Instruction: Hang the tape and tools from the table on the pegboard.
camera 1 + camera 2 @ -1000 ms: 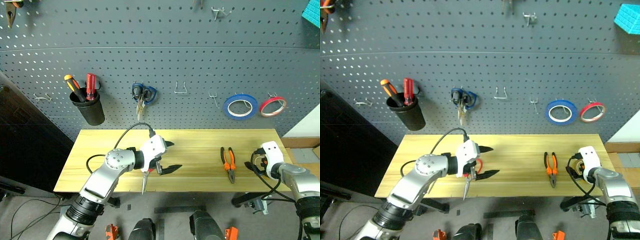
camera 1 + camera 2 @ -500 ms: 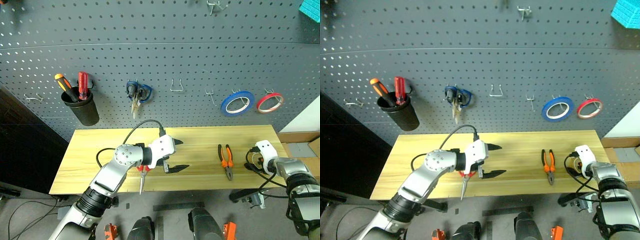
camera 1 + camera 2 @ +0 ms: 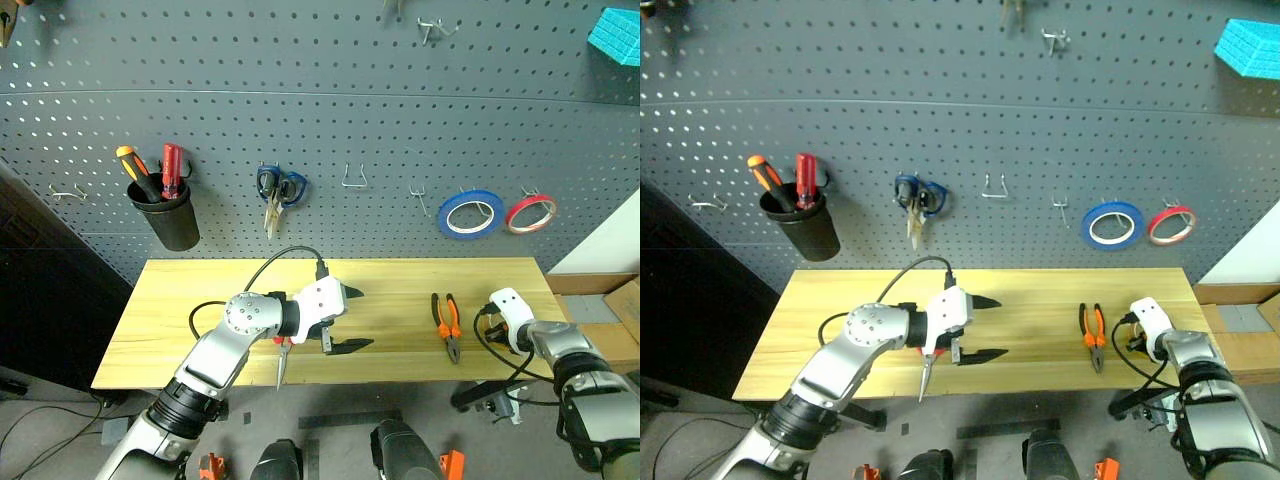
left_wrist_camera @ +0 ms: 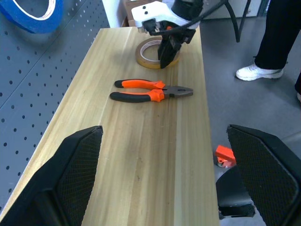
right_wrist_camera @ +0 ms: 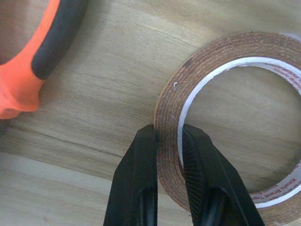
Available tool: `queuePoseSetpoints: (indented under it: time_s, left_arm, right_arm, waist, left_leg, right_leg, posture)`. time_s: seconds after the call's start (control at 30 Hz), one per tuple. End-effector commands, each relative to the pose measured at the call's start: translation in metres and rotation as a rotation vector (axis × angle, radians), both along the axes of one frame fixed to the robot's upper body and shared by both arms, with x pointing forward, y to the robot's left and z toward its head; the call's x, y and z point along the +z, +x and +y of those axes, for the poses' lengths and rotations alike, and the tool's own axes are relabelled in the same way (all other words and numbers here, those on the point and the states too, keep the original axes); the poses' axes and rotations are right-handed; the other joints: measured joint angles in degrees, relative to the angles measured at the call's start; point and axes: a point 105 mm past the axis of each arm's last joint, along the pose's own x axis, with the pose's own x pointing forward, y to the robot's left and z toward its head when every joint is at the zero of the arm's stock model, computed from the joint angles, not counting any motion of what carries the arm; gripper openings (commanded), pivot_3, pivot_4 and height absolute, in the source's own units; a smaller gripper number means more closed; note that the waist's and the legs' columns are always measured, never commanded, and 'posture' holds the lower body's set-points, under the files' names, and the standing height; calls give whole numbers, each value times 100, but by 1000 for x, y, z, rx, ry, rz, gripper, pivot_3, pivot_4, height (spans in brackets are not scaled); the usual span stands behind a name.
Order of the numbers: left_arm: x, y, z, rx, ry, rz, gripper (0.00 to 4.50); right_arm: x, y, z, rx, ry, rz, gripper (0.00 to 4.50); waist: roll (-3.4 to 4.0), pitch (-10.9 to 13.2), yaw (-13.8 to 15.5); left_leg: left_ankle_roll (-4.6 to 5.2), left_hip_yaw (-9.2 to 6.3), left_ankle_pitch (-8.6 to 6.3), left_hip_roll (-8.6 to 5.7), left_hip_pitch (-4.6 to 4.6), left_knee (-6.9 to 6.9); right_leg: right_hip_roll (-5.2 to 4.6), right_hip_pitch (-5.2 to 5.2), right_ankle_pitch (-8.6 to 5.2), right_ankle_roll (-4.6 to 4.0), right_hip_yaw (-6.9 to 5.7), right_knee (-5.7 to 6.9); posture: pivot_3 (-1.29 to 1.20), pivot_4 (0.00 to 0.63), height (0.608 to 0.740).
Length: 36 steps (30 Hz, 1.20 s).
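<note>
Grey pegboard [image 3: 320,110] rises behind the wooden desk [image 3: 400,290]; near the desk's right end, beside the pliers [image 4: 150,90], lies the tape [image 5: 225,122]. The right gripper [image 5: 169,141] has its jaws clamped across the ring's wall, a sound hold for something likely light, thin and squashable, while the left gripper [image 3: 345,320] hovers mid-desk, jaws wide apart and empty.

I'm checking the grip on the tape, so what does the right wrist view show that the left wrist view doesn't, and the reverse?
Right wrist view: the right gripper is shut on the tape, one finger outside the ring's wall and one inside, and the roll lies flat.

Left wrist view: the whole pliers lie apart from the tape, the open left gripper is in the foreground, a blue tape ring hangs on the pegboard, and a person's shoe is on the floor.

Both: tape, pliers' handle, table.
</note>
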Motion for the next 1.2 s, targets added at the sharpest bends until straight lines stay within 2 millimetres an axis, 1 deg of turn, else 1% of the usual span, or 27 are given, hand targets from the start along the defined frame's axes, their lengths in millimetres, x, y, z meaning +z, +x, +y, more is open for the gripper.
queuePoseSetpoints:
  time_s: [0.03,0.1,0.13,0.2,0.23,0.27,0.33,0.43,0.5,0.57,0.67,0.73,0.87,0.97,1.03,1.1,1.17,1.2]
  left_arm:
    - [20,4,11,66,-87,-31,4500]
    - [24,2,17,88,-119,-25,4500]
    - [26,1,20,100,-142,-21,4500]
    - [33,0,23,129,-194,-13,4500]
    - [35,0,24,141,-213,-13,4500]
    - [39,0,26,157,-236,-16,4500]
    - [46,1,30,196,-287,-23,4500]
    - [58,5,35,258,-357,-54,4500]
    - [68,9,39,291,-396,-101,4500]
    - [75,13,41,311,-419,-122,4500]
    - [79,18,42,322,-420,-141,4500]
    - [80,20,41,323,-420,-149,4500]
    - [81,22,39,321,-421,-154,4500]
    - [80,23,37,318,-419,-155,4500]
    - [80,24,36,316,-415,-160,4500]
    - [81,25,36,318,-415,-164,4500]
    - [81,26,37,325,-414,-169,4500]
    - [81,27,37,329,-413,-170,4500]
  right_arm:
    - [1,-1,6,54,-74,-98,447]
    - [26,5,15,95,-93,-231,447]
    - [40,5,21,113,-101,-295,447]
    - [65,-2,40,168,-119,-412,447]
    - [72,-7,48,193,-130,-446,447]
    - [79,-15,60,230,-137,-485,447]
    - [91,-31,86,315,-163,-579,447]
    - [124,-48,132,492,-242,-819,447]
    - [148,-50,160,530,-233,-967,447]
    - [162,-46,172,533,-229,-1048,447]
    - [182,-25,181,512,-211,-1130,447]
    - [187,-16,185,514,-189,-1151,447]
    - [181,9,189,508,-139,-1139,447]
    - [177,33,186,484,-144,-1124,447]
    - [181,46,182,455,-152,-1132,447]
    - [186,54,179,435,-156,-1145,447]
    - [190,56,178,435,-155,-1161,1181]
    - [191,55,178,437,-154,-1165,1434]
  waist:
    - [0,0,4]
    - [15,8,10]
    - [35,15,13]
    - [92,23,13]
    - [118,33,14]
    - [134,37,14]
    - [138,36,29]
    - [138,36,56]
    - [137,37,50]
    - [135,38,40]
    - [129,39,52]
    - [129,39,60]
    - [128,38,95]
    - [128,38,120]
    - [129,39,122]
    - [129,39,133]
    - [128,38,141]
    - [128,38,144]
  left_leg:
    - [0,-1,0,-1,-1,1]
    - [0,-1,0,-2,-2,3]
    - [0,-2,0,-2,-5,3]
    - [0,2,0,-2,-30,3]
    - [0,5,1,-2,-35,0]
    - [0,5,1,-2,-42,0]
    - [0,6,0,-1,-48,-4]
    - [-1,4,0,-1,-50,-4]
    - [-1,8,0,-1,-50,-1]
    - [-3,11,2,0,-44,3]
    - [-3,14,4,-1,-38,12]
    - [-2,13,5,-1,-38,13]
    - [-1,10,4,-1,-42,1]
    - [0,14,3,-2,-51,0]
    - [-1,16,3,-2,-51,1]
    - [-1,14,3,-1,-50,1]
    - [-1,14,3,-1,-51,1]
    - [-1,14,3,-1,-51,1]
  right_leg:
    - [0,0,3,4,1,-1]
    - [-2,-2,7,6,2,3]
    - [-2,-7,7,6,2,5]
    - [-2,-38,7,6,8,14]
    - [-2,-49,7,6,13,15]
    - [-2,-56,7,6,13,18]
    - [-2,-61,6,7,11,17]
    - [-2,-59,5,8,7,10]
    - [-2,-59,6,9,10,9]
    - [-2,-58,12,11,13,13]
    - [-2,-50,21,12,15,12]
    - [-2,-49,23,11,14,11]
    - [-1,-54,22,6,11,6]
    - [-2,-60,39,-22,13,2]
    - [-1,-61,40,-23,14,4]
    - [-1,-62,40,-23,13,5]
    - [-1,-62,40,-23,12,5]
    - [-1,-62,40,-23,13,4]
  posture:
    - [-182,174,740]
    - [-182,172,740]
    - [-183,171,740]
    - [-186,172,740]
    - [-188,172,740]
    - [-188,172,740]
    - [-193,173,740]
    - [-197,174,740]
    - [-197,174,740]
    - [-193,171,740]
    - [-189,169,740]
    - [-187,166,740]
    - [-175,161,740]
    - [-172,158,740]
    - [-172,158,740]
    - [-172,158,740]
    - [-172,158,740]
    - [-172,158,740]
